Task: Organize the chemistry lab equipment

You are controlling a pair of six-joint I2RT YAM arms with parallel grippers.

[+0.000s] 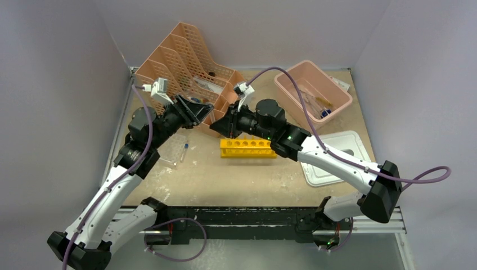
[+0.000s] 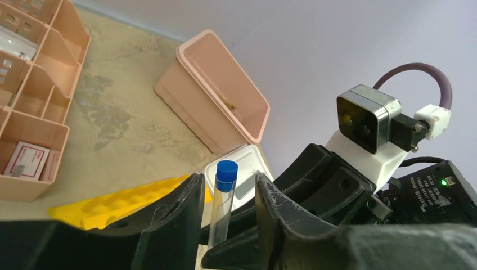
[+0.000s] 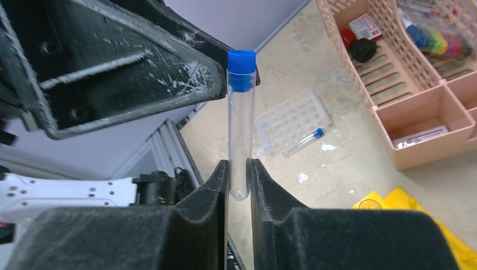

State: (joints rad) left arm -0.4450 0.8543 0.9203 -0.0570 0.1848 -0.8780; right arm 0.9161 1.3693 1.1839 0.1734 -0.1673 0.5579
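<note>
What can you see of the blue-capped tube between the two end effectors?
A thin clear tube, seemingly empty, with a rounded bottom and a blue cap. It stands upright in the air. The right end effector pinches its lower end between both fingers. The left end effector straddles its upper part with its fingers apart, a gap showing on each side in the left wrist view; whether a finger brushes the cap I cannot tell.

Blue-capped clear tube (image 3: 241, 140), yellow rack (image 1: 247, 148)
</note>
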